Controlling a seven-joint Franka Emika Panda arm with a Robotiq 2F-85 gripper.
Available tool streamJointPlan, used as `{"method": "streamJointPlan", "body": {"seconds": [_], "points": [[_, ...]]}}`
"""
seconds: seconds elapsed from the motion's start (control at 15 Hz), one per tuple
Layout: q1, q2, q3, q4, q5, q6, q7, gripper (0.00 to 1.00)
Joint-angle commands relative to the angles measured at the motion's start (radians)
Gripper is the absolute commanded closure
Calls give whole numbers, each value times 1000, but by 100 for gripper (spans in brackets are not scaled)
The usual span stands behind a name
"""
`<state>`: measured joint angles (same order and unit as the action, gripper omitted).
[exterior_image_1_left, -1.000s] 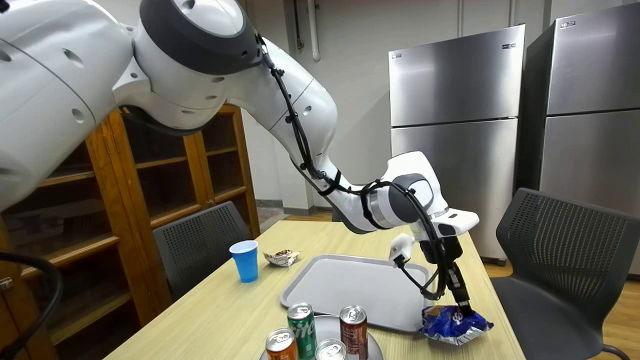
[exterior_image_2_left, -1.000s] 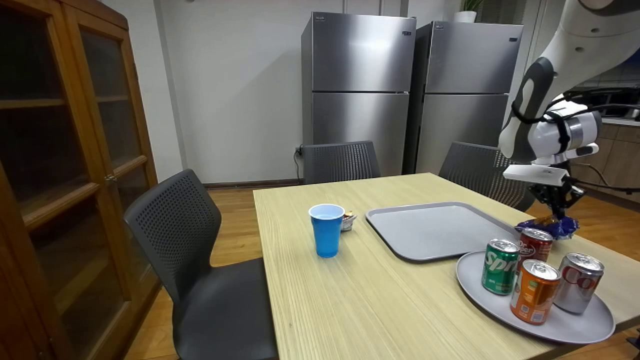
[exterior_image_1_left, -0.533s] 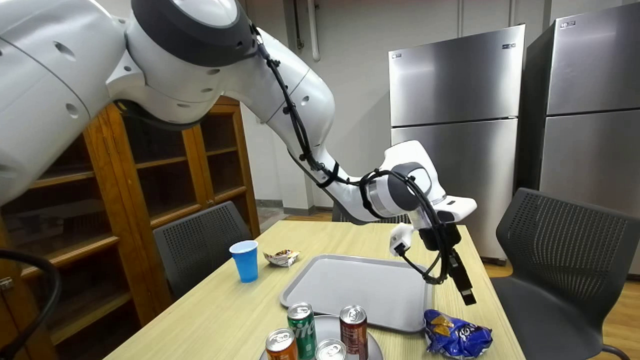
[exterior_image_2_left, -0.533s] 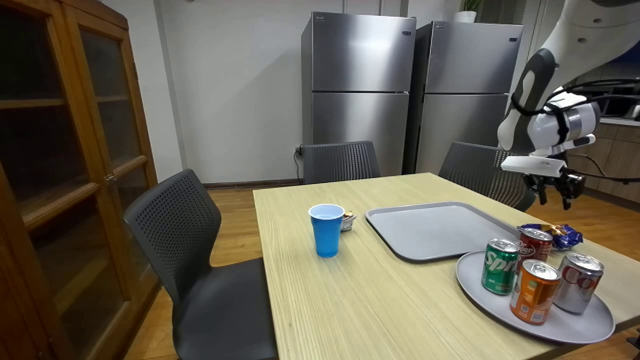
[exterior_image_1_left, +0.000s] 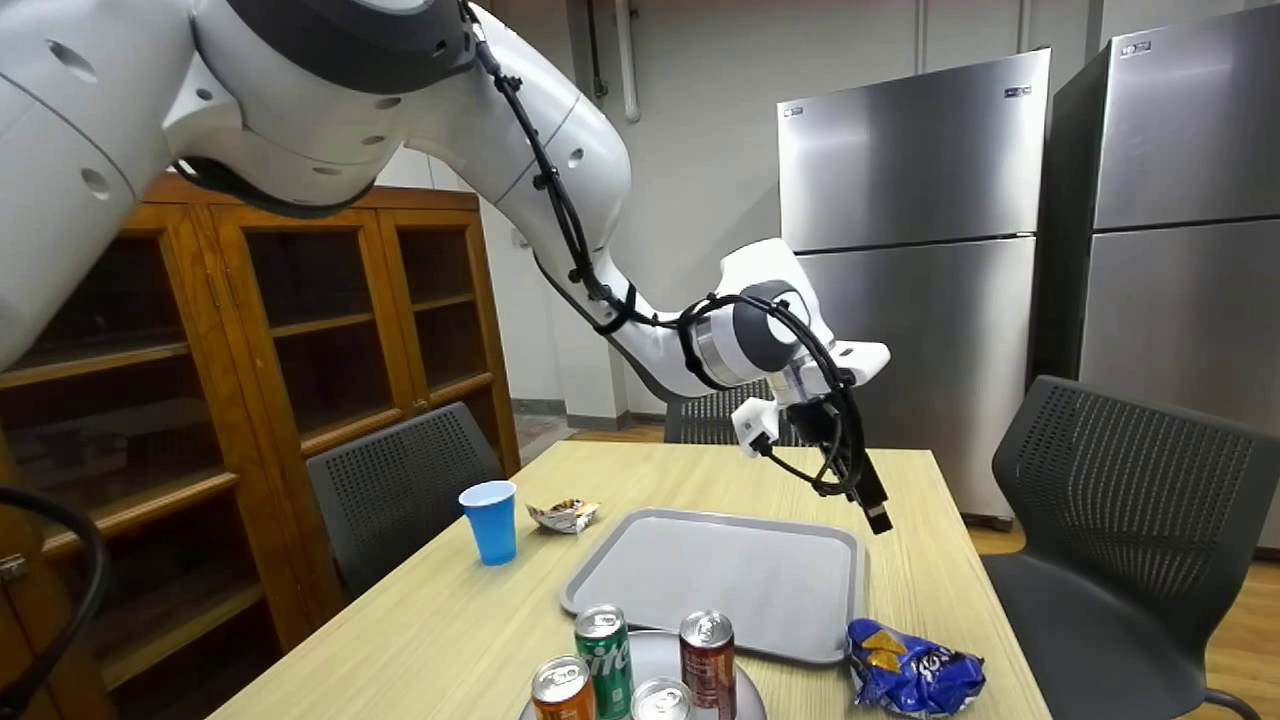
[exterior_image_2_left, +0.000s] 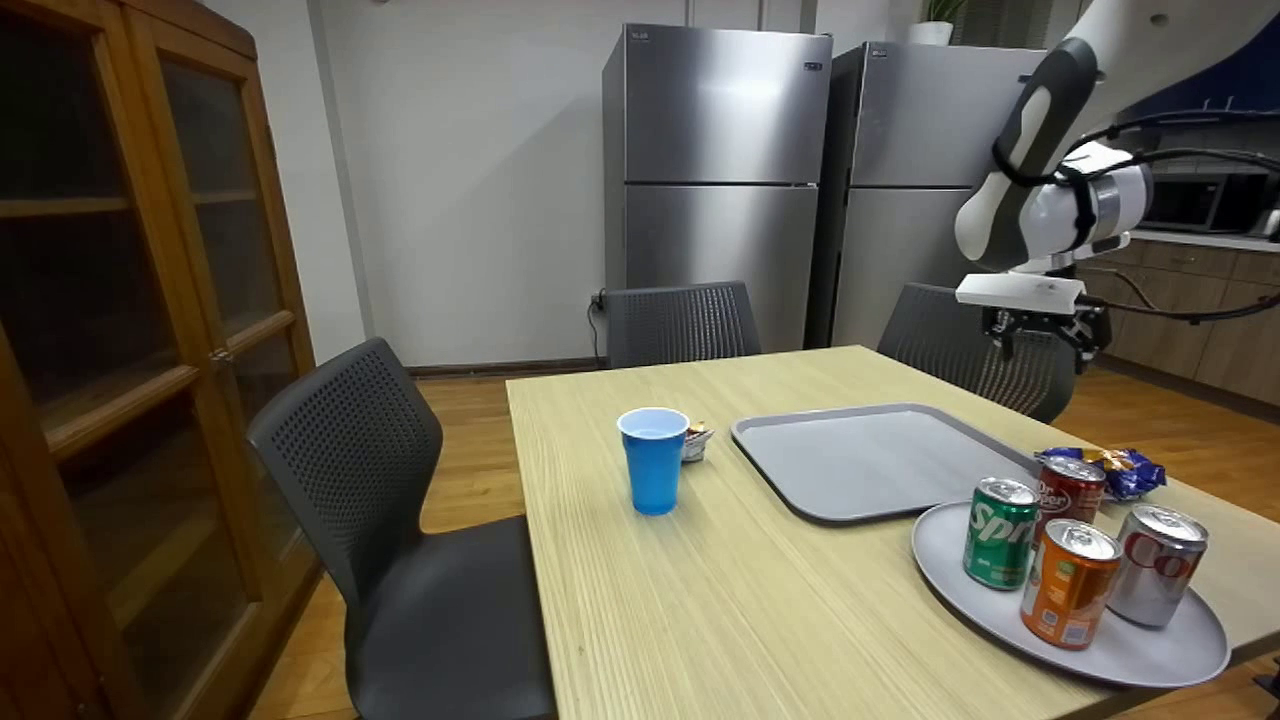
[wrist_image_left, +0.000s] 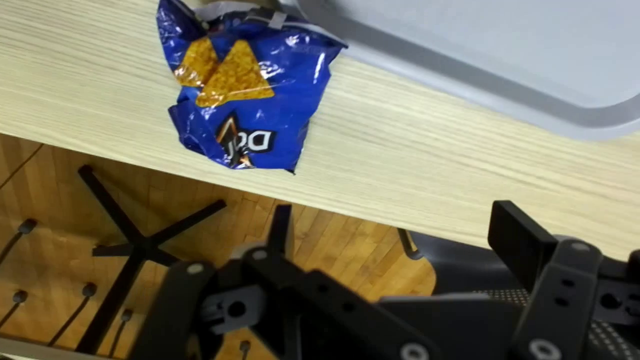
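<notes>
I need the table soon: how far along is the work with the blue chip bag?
Seemingly done: the blue chip bag lies on the table beside the gray tray. In hand: nothing; the open fingers hang empty, clear of the bag. Left: perhaps only parking the arm, which reaches over the table.

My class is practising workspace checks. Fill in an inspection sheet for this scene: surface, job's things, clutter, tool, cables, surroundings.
Surface: pale wood-grain table; spills: nothing seen.
Job's things: crumpled blue chip bag lying beside the grey tray, near the table edge; whether they touch is unclear.
Clutter: upright blue cup with a wrapper close by; four cans standing on a round plate.
Tool: open, raised above the bag's level; held: nothing seen.
Cables: black, strapped along the arm, looping loosely near the tool; snags: nothing seen.
Surroundings: two steel refrigerators, a wooden cabinet and dark chairs near the table.
</notes>
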<state>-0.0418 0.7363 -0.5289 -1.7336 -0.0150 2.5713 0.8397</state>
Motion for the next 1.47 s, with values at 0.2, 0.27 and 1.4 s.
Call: {"method": "streamJointPlan", "body": {"seconds": [0.2, 0.27, 1.4], "points": [[-97, -163, 203, -161, 44, 85, -273, 0], [-114, -184, 235, -192, 63, 97, -331, 0], [-150, -464, 304, -604, 82, 39, -748, 0]]}}
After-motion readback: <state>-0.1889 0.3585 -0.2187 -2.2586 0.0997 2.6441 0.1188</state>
